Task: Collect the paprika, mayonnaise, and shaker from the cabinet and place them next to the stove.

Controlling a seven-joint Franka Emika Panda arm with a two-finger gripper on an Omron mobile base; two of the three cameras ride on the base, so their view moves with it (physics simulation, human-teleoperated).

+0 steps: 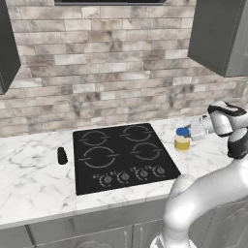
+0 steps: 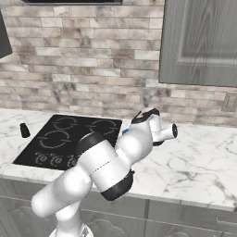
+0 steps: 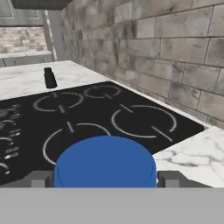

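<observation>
Left base view: the mayonnaise (image 1: 182,139) stands upright on the marble counter (image 1: 34,179), just beside the right edge of the stove (image 1: 123,157). The jar is judged rigid, stout and moderately heavy, with smooth sides that may slip; take hold across the body just below the blue lid. The gripper (image 1: 193,131) reaches in level from the right, at lid height. The shaker (image 1: 62,155) stands on the counter left of the stove.

Right base view: the forearm bends over the counter and hides the jar; the wrist points toward the stove (image 2: 69,139).

Hand view: the blue lid (image 3: 105,162) sits between the two fingertips (image 3: 40,179) (one each side). The jaws stand apart, flanking the lid; whether the pads touch it cannot be told.
</observation>
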